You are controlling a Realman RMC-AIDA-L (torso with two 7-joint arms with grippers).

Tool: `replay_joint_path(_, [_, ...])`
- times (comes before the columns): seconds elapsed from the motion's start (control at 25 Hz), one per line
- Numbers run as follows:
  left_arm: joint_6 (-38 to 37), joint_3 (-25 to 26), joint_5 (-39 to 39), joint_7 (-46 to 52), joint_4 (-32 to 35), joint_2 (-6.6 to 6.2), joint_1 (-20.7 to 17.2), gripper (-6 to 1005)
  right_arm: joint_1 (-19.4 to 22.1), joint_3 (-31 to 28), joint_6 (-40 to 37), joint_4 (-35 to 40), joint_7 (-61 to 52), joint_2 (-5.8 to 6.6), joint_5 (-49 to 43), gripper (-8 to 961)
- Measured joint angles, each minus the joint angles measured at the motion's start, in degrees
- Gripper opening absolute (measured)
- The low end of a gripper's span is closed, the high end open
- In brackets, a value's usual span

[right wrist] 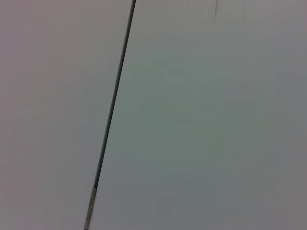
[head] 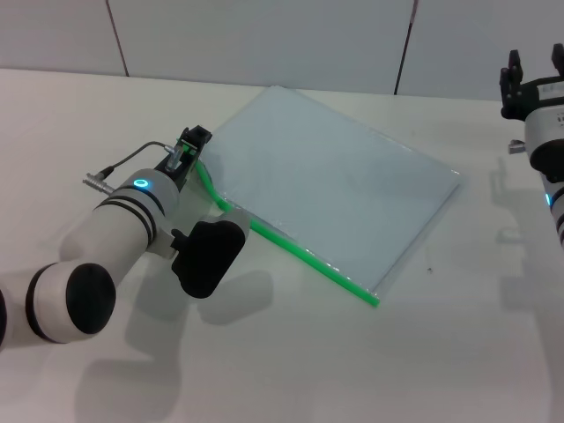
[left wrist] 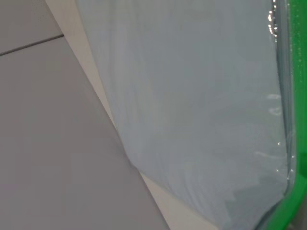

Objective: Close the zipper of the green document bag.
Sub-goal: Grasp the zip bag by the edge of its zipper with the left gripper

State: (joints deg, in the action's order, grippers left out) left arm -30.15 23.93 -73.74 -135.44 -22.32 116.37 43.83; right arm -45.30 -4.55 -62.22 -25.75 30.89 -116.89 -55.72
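The green document bag [head: 330, 189] lies flat on the white table, a translucent pale blue-grey pouch. Its zipper [head: 308, 256] is the bright green strip along the long edge nearest me, bending upward at its left end. My left gripper [head: 189, 146] sits at that left end, its dark fingers part open around the green strip there. The left wrist view shows the bag's plastic sheet [left wrist: 192, 105] close up, with the zipper [left wrist: 298, 96] along one edge. My right gripper [head: 532, 72] hangs raised at the far right, away from the bag, fingers apart and holding nothing.
The white table [head: 352, 370] stretches around the bag. Grey wall panels [head: 264, 35] with dark seams stand behind it. The right wrist view shows only a grey panel with a dark seam [right wrist: 112, 105]. A cable [head: 132, 159] loops beside my left wrist.
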Motion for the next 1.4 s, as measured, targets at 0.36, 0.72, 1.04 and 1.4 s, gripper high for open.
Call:
replay_joint_path(0.36, [0.0, -0.1, 0.0, 0.0, 0.0, 0.0, 0.1, 445, -0.2, 0.1, 1.4, 0.0, -0.3, 0.0, -0.8, 517])
replay_joint_path(0.72, [1.0, 0.0, 0.0, 0.0, 0.0, 0.0, 0.2, 445, -0.3, -0.2, 1.4, 0.0, -0.3, -0.05, -1.3, 518])
replay_joint_path(1.04, [1.7, 0.3, 0.0, 0.2, 0.0, -0.05, 0.2, 445, -0.3, -0.1, 1.4, -0.4, -0.3, -0.08, -1.3, 517])
replay_joint_path(1.4, [2.4, 0.7, 0.4, 0.6, 1.3, -0.22, 0.8, 416, -0.3, 0.0, 1.3, -0.6, -0.3, 0.0, -1.3, 517])
